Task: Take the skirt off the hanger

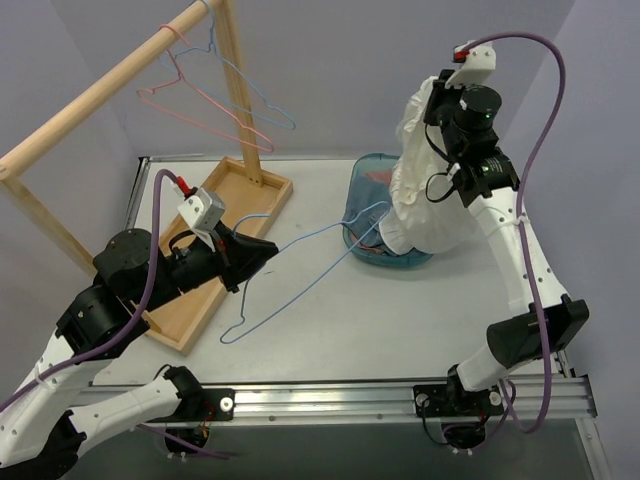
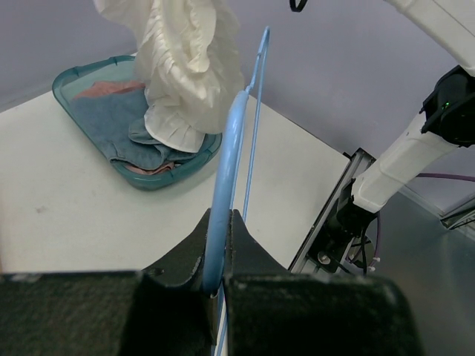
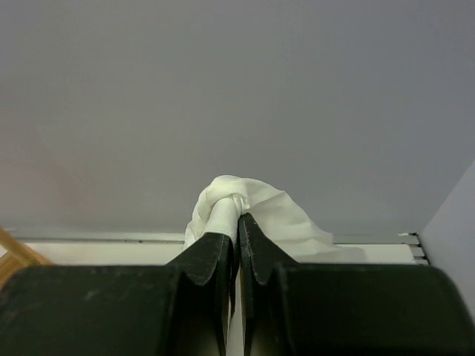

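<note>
My right gripper (image 1: 437, 92) is raised high and shut on the top of the white ruffled skirt (image 1: 425, 200), which hangs down over the teal basket (image 1: 362, 172). In the right wrist view a bunch of skirt (image 3: 256, 204) fabric is pinched at the fingertips of that gripper (image 3: 237, 219). My left gripper (image 1: 243, 268) is high over the table, shut on the blue wire hanger (image 1: 300, 268). The hanger's far end reaches the skirt's lower edge; I cannot tell if they touch. From the left wrist, the hanger (image 2: 228, 148) runs up out of the gripper (image 2: 220, 216) beside the skirt (image 2: 189, 67).
The basket (image 2: 74, 76) holds blue and pink clothes. A wooden tray (image 1: 262, 205) lies left of it under my left arm. A wooden rack (image 1: 100, 85) at the back left carries a pink hanger (image 1: 185, 95) and a blue one. The table's metal rail runs along the near edge.
</note>
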